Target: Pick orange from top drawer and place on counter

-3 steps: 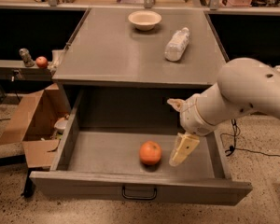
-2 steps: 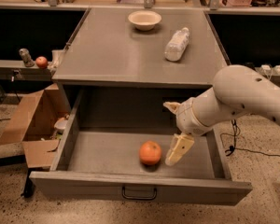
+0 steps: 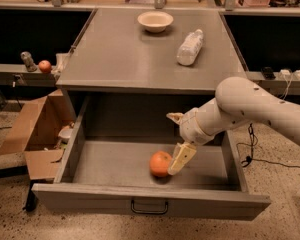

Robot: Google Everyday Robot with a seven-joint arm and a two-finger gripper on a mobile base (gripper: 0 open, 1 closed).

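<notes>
grey desk (image 3: pixel 135 59), top drawer (image 3: pixel 115 161) out | tool (image 3: pixel 178 139) spread below front edge, touching orange (image 3: pixel 160 164) | straddle it before squeezing imo

Gripper (image 3: pixel 175 142) inside top drawer (image 3: pixel 150 200), seemingly unobstructed

No text, label or number can be read. The pincer (image 3: pixel 172 145) hangs in the top drawer (image 3: pixel 90 203), beside the orange (image 3: pixel 159 163).

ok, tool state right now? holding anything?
Tool: open, holding nothing. It is down inside the drawer, with one finger right beside the orange.
</notes>
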